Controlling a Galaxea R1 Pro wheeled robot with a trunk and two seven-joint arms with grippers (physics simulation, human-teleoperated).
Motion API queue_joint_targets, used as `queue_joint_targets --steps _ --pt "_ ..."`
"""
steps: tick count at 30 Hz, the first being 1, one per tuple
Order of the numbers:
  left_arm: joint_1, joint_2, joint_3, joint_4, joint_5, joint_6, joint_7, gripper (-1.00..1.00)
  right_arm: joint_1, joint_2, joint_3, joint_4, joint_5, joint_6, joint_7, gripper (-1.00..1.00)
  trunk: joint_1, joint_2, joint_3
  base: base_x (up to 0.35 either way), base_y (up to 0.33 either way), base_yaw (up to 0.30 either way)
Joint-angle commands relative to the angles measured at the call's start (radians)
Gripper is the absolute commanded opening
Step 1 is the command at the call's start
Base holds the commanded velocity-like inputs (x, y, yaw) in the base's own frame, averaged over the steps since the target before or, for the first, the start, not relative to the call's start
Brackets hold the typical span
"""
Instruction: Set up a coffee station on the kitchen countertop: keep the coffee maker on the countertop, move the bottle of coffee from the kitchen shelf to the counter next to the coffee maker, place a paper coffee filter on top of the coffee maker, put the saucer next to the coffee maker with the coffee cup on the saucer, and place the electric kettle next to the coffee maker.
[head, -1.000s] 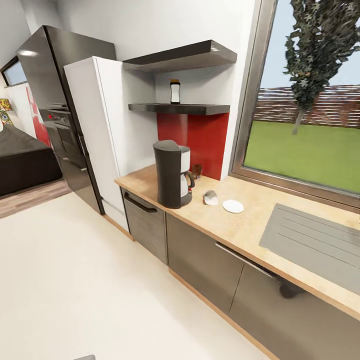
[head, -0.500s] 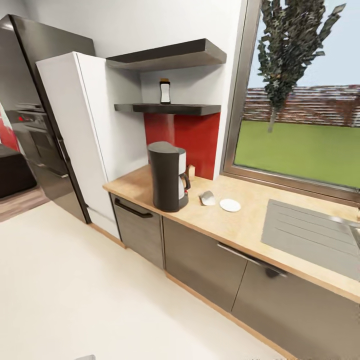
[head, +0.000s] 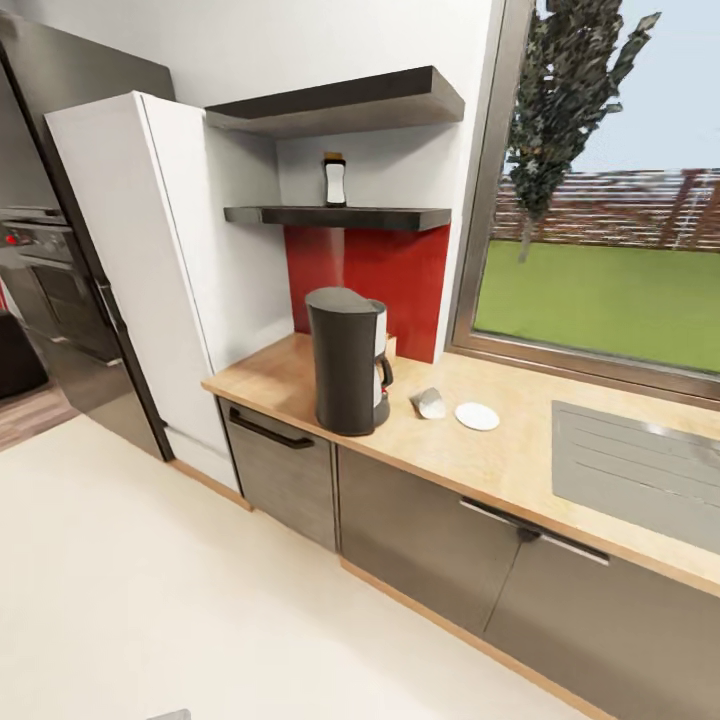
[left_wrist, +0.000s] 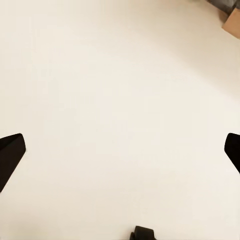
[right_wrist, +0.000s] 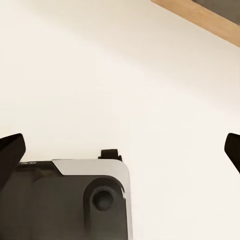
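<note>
The dark grey coffee maker (head: 348, 360) stands on the light-wood kitchen countertop (head: 480, 455) near its left end. To its right the small coffee cup (head: 431, 403) lies tipped on its side, and the white saucer (head: 477, 416) lies flat just beyond it. The bottle of coffee (head: 334, 180) stands on the lower dark wall shelf (head: 340, 215) above the coffee maker. The electric kettle is out of view. My left gripper (left_wrist: 120, 150) hangs open over pale floor with nothing between its fingers. My right gripper (right_wrist: 120, 150) is open too, above the floor and part of my own base (right_wrist: 75, 200).
A steel sink drainboard (head: 640, 470) fills the counter's right part under a large window (head: 610, 200). Dark grey cabinet fronts (head: 420, 540) run below. A tall white cabinet (head: 150, 280) and a dark oven column (head: 50, 250) stand to the left. Pale floor (head: 200, 620) stretches in front.
The whole head view has shifted as the camera turned and came closer to the counter; the things on the counter and shelf have not moved relative to each other.
</note>
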Motion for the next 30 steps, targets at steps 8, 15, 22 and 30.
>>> queue_joint_targets --steps 8,15,22,30 --pt "-0.001 -0.003 -0.003 0.031 0.002 -0.002 0.0 1.0 -0.001 0.002 -0.003 0.0 0.002 -0.003 -0.001 1.0 0.001 -0.002 -0.002 0.103 0.088 -0.002" --pt "0.001 0.027 -0.004 0.183 -0.001 0.021 0.012 1.0 -0.001 0.025 0.002 -0.061 0.003 -0.007 0.004 1.0 0.001 -0.002 -0.002 0.002 0.002 -0.032" --pt "0.001 0.034 -0.01 0.246 -0.002 0.024 0.016 1.0 -0.001 0.079 0.137 -0.299 0.003 -0.023 0.002 1.0 0.001 -0.002 -0.002 0.0 0.0 -0.002" --pt "0.006 0.042 -0.014 0.254 -0.003 0.025 0.016 1.0 -0.001 0.166 0.221 -0.675 0.002 -0.019 -0.001 1.0 0.001 -0.002 -0.002 0.0 0.0 0.0"
